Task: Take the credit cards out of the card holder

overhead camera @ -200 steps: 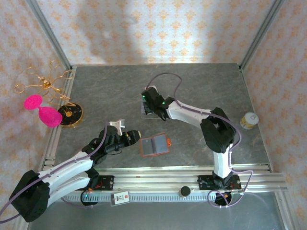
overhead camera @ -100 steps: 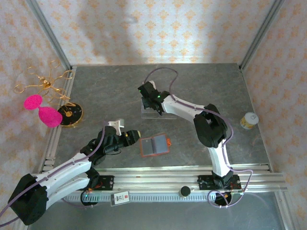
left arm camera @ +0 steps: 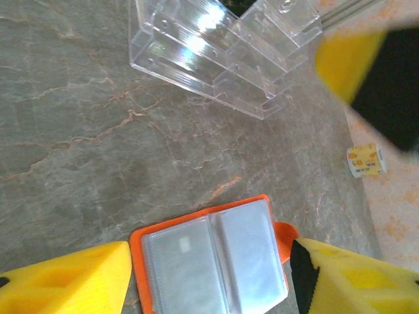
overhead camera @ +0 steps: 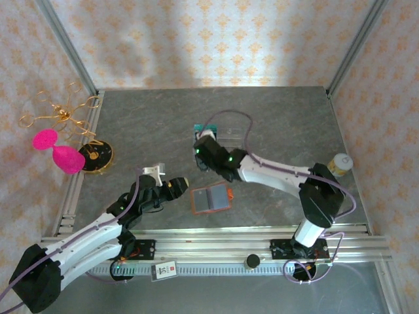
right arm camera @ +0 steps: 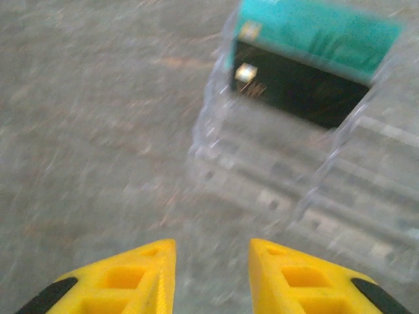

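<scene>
Lying open and flat near the table's (overhead camera: 131,124) front edge, the card holder (overhead camera: 211,198) shows its orange rim and two greyish clear pockets in the left wrist view. The credit cards are not in it. The teal card (right arm camera: 321,31) and the black card (right arm camera: 294,88), which has a small pale mark, stand one behind the other in the far slots of a clear acrylic rack (overhead camera: 224,139), farther back on the table.

The left gripper (overhead camera: 181,186) sits low just to the left of the holder. Its arm is folded, with the elbow out to the near left, and its yellow fingers (left arm camera: 65,278) are spread wide on either side of the holder, gripping nothing. The right gripper (overhead camera: 204,145) is between the holder and the rack and points at the rack from the near side. Its fingers are parted with bare table between them, so it also holds nothing. The right arm reaches left across the table from a raised elbow on the right.

Half a second ago the right gripper was over the rack and hid its left end. It has since pulled back toward the near edge, which uncovers the teal card from above, and its elbow has swung out to the right. The left arm and the holder have hardly moved.

A small pale jar (overhead camera: 340,163) stands by the right wall. A gold wire stand (overhead camera: 59,112) with pink pieces stands at the left.
</scene>
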`<state>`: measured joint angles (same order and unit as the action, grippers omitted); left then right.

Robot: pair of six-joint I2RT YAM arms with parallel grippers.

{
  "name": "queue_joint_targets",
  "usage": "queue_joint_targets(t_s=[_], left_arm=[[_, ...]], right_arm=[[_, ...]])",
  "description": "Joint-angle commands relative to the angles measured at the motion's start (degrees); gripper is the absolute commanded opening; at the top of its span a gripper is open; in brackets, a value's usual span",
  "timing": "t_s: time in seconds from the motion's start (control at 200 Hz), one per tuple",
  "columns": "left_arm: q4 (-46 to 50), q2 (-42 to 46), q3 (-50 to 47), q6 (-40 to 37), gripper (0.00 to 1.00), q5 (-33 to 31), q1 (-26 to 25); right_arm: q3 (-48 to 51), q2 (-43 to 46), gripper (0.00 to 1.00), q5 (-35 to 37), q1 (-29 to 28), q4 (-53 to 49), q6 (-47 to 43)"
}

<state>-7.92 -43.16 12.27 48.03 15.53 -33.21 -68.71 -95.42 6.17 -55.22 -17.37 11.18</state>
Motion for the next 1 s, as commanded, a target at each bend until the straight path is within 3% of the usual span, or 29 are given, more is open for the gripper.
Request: queue_joint_targets(t_s=[0.0,0.18,0.726,0.846,0.996], left_arm=[[0.0,1.8,-1.6,0.7,0.67,-2.8,0.7],[1.7,2.7,-2.7,0.6,0.67,-3.4,0.7],[1.0,2.8,-4.4,0.9,0.66,-2.0,0.8],[0.6,2.2,-4.3,0.9,0.66,-1.5,0.8],[-0.4,1.0,-4.4,0.6,0.64,0.2,0.8]], right_arm=[[5.9,-0.6,0.34,1.0,-5.4,1.2,4.0],[8.3,-4.0,0.35,5.8,-11.3,0.4,6.8],[9.6,-10.5,0.41,5.3,-15.8,-0.5,9.9],[10.3,-11.9,0.32,4.3,-15.7,-0.1,10.7],[11.6,-10.7,0.06,4.3,-15.6,2.2,12.5]])
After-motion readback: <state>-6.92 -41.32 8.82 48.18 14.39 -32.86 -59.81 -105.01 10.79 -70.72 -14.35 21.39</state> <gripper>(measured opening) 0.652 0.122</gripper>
